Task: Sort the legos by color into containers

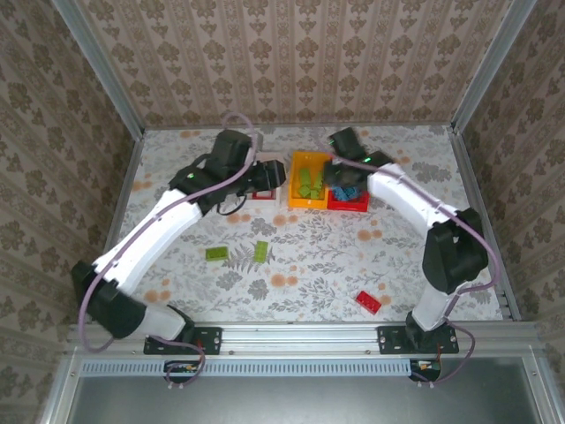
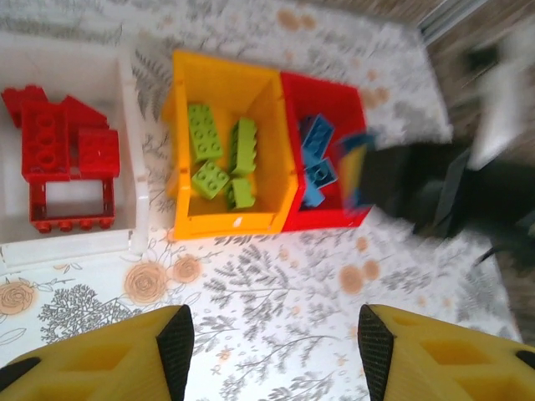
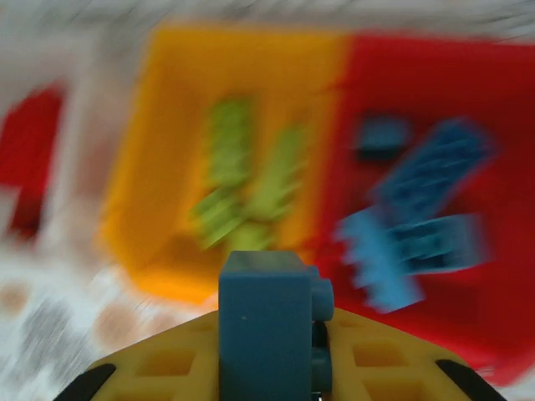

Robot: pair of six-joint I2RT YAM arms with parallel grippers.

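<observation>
A blue brick (image 3: 266, 326) is clamped in the right gripper (image 3: 272, 380) over the red bin (image 2: 322, 83), beside the orange-yellow bin (image 2: 226, 71) of green bricks, while the left gripper (image 2: 272, 342) hovers nearby, jaws apart and empty.

Your left gripper (image 2: 272, 342) hangs open over the flowered table (image 2: 276, 276), looking down on three bins in a row.
Its yellow fingers (image 2: 177, 338) stand well apart at the bottom edge with nothing between them. On your left, the white bin (image 2: 138, 234) holds red bricks (image 2: 50, 142) and a red open frame (image 2: 73, 205) lying flat. The orange-yellow bin (image 2: 230, 224) in the middle holds four green bricks (image 2: 205, 132). Touching its right wall, the red bin (image 2: 326, 88) holds blue bricks (image 2: 316, 171). The right arm (image 2: 435, 184), dark and blurred, reaches over the red bin's right side with a blurred blue brick (image 2: 355, 167) at its tip.
</observation>
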